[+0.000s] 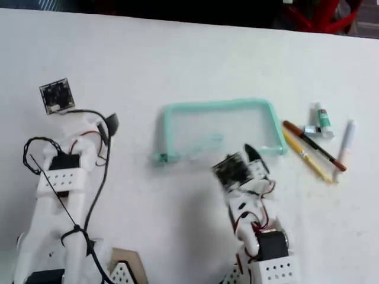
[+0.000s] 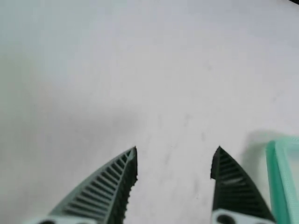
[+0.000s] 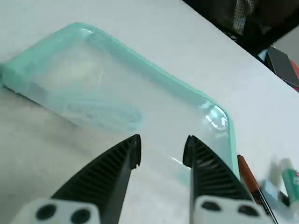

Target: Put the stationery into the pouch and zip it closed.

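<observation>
Lying beside pouch (image 1: 216, 105): pens (image 1: 312, 146), glue (image 1: 321, 118).

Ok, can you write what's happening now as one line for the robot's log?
left hand: open, over bare table | right hand: open, over pouch edge | pens: on table beside pouch

The left gripper (image 2: 176, 151) hangs over the bare white table (image 2: 140, 70) with its jaws spread wide, a broad strip of table showing between the two pointed tips, and nothing between them. One ribbed finger (image 2: 110, 189) looks pale grey, and the other finger (image 2: 234, 183) looks nearly black. Just beside the dark finger, on its outer side, lies a rounded corner of the pouch (image 2: 280, 179), with a mint-green edge and a faint shadow on the table along it
</observation>
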`<action>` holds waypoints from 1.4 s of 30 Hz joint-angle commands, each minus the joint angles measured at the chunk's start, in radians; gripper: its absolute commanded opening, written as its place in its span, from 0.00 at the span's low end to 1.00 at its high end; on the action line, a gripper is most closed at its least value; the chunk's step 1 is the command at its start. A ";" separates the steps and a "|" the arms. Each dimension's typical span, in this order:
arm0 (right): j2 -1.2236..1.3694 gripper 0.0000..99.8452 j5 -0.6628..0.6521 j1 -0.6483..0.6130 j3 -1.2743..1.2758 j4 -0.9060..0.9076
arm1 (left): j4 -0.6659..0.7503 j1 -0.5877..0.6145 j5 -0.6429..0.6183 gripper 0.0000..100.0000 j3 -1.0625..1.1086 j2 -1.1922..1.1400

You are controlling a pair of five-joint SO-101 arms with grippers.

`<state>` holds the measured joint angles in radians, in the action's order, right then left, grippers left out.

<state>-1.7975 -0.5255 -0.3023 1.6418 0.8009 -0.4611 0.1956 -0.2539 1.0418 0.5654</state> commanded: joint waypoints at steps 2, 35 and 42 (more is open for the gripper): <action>-0.001 0.17 -0.021 -0.180 -0.115 0.093 | 0.025 0.025 0.003 0.26 -0.005 0.004; 1.056 0.17 0.318 -0.384 -0.839 0.257 | 0.026 0.082 0.000 0.26 -0.011 0.008; 1.213 0.17 0.381 -0.305 -0.921 0.283 | 0.026 0.077 0.000 0.26 -0.011 0.008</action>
<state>-0.6022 -0.1603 -0.6337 0.7718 1.0787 -0.4549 0.2693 -0.2539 1.0418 0.5654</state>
